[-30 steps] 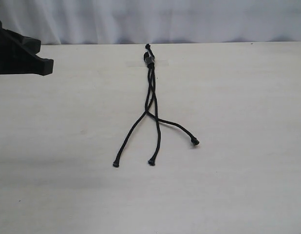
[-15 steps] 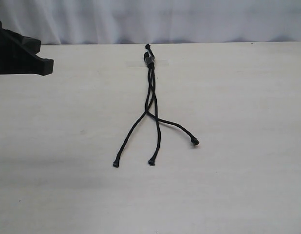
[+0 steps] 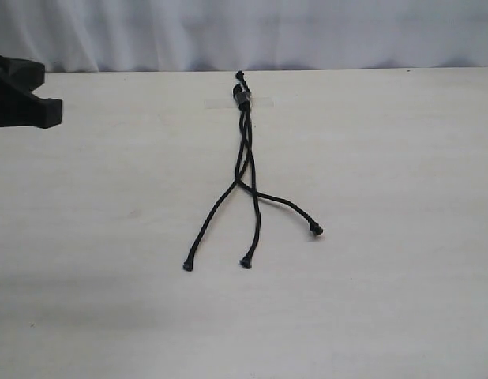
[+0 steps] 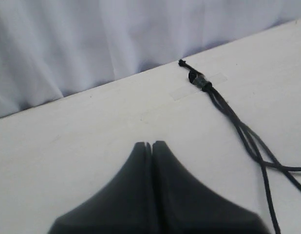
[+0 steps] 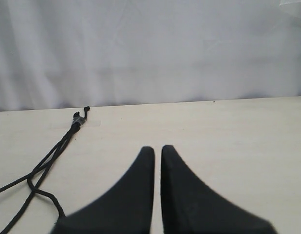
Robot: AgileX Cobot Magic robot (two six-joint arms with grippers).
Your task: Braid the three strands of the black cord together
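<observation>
The left gripper (image 4: 148, 145) and right gripper (image 5: 158, 147) show only their finger ends in the wrist views, the rest cut off. The three strands (image 4: 240, 126) leave both wrist views short of their tips. The clip (image 3: 243, 96) is too small to make out.

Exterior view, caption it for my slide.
Black cord lies on the table, three strands fanned out loosely, left gripper at the frame's edge.

I read no text, labels, brands or numbers in any view. The tape (image 3: 220, 103) across the black cord (image 3: 245, 150) looks blank to me.
</observation>
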